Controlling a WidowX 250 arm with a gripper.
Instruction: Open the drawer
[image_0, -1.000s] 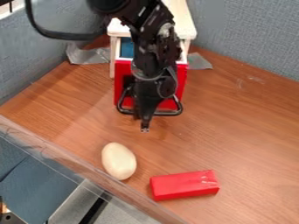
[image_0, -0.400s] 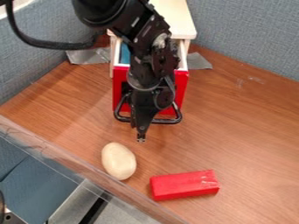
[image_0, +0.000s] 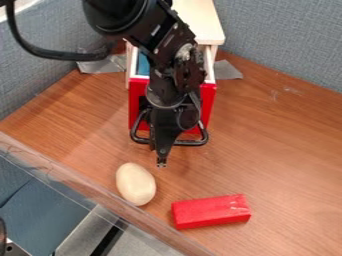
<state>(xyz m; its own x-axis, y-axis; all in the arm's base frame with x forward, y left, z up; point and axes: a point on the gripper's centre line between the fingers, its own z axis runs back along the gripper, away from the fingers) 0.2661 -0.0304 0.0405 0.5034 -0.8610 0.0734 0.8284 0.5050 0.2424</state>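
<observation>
Grey tape (image_0: 100, 65) lies by the left wall, near the foot of the wooden cabinet (image_0: 202, 22). Lower down and a little to the right of it, a pale egg-shaped object (image_0: 135, 183) rests on the brown tabletop (image_0: 280, 150).

Next comes the drawer (image_0: 136, 97), part way out of the cabinet, below its pale top. Its red front faces the camera, and its long axis seems to run from the cabinet toward the near side of the table. The black handle (image_0: 193, 143) juts from that front, its bar running left to right across it.

The gripper (image_0: 161, 163) hangs down over the handle, its tip pointing at the table just above and right of the egg-shaped object. The pincer is nearly together.

The step in hand looks like the pull itself. If more opening is wanted, the next move should draw the handle straight toward the camera, without twisting the drawer; otherwise the gripper should clear the bar.

Farther right, the red block (image_0: 212, 211) lies on its side, well apart from the handle.
</observation>
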